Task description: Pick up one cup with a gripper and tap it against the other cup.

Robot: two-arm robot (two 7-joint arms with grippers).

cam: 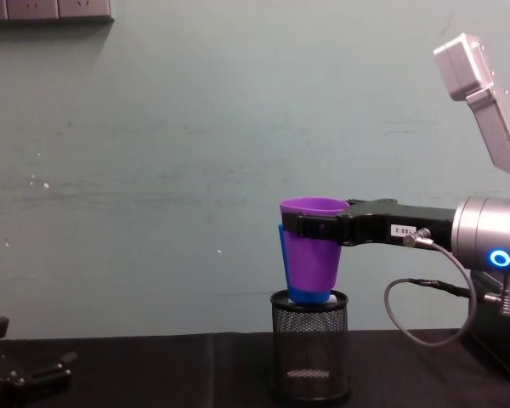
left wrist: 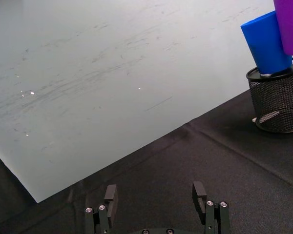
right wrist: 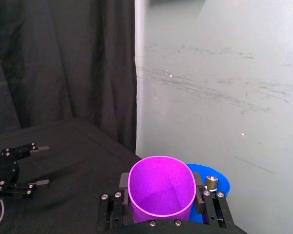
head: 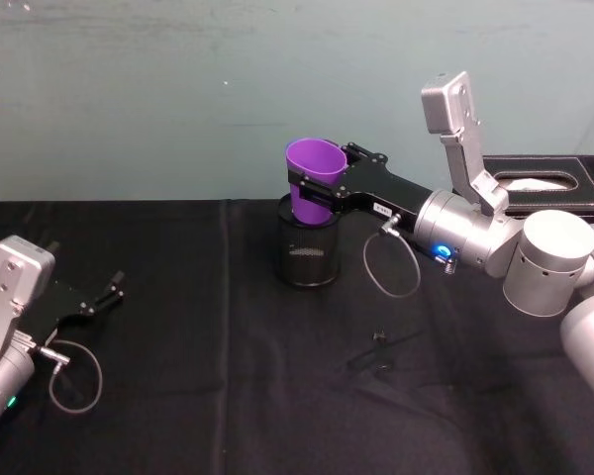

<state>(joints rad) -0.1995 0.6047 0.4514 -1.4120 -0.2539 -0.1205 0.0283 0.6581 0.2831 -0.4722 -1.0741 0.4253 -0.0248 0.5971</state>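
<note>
My right gripper (head: 315, 188) is shut on the purple cup (head: 314, 170), which it holds upright just above the black mesh pen holder (head: 307, 255). From the side, the gripper (cam: 304, 228) clamps the purple cup (cam: 313, 255) near its rim. The blue cup (cam: 283, 255) stands on top of the mesh holder (cam: 310, 357), right behind the purple one. The two cups look to be touching. The blue cup (left wrist: 266, 44) and the purple cup (left wrist: 289, 24) sit side by side in the left wrist view. My left gripper (head: 109, 292) rests open at the table's left.
A black tissue box (head: 544, 183) sits at the back right by the wall. A small black piece (head: 377, 339) lies on the black cloth in front of the holder. The pale wall stands close behind the holder.
</note>
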